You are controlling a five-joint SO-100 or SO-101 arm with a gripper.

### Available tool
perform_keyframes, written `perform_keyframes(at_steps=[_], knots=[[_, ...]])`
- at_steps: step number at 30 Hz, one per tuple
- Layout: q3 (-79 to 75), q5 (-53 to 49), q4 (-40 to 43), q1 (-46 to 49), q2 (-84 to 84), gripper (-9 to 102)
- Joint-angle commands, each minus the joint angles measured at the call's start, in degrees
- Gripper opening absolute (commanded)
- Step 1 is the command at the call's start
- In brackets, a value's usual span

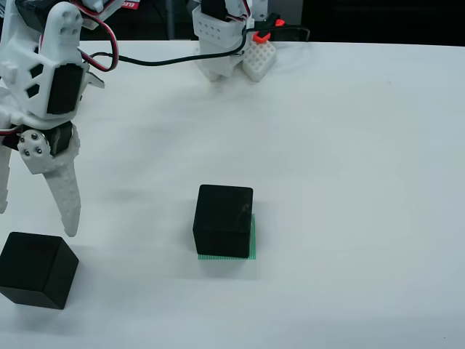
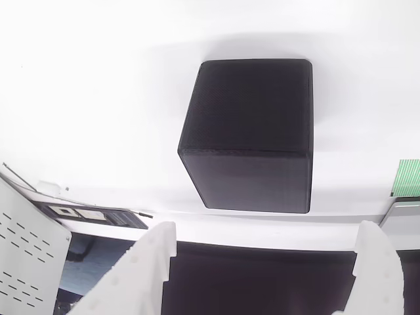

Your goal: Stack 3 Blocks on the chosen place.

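White pincer [image 2: 262, 269] fingers stand wide apart, holding nothing, just above one black block [image 1: 36, 269] at the left front corner of the white worktop [image 1: 349, 182]. Another black block [image 1: 223, 219] sits on the green square [image 1: 251, 240] mid-worktop.

Bright, even light washes my white tabletop [image 1: 349, 145] nearly featureless. Soft shadows spread beside each black block [image 1: 224, 219]. My wrist view blows out pale, its near fingers [image 2: 141, 272] slightly blurred.
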Motion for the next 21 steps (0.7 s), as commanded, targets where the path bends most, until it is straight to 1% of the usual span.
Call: perform_keyframes(at_steps=[1, 7, 9, 10, 15, 21], knots=[[-3.34, -2.37, 0.0, 0.79, 0.44, 33], [-6.68, -6.24, -0.62, 3.87, -1.05, 33], [-6.86, -6.42, -1.14, 4.57, -1.49, 26], [-6.86, -6.42, -1.32, 4.83, -1.58, 25], [-6.5, -5.89, -2.02, 5.71, -1.58, 25], [-5.54, -5.54, -4.04, 5.8, -1.76, 30]])
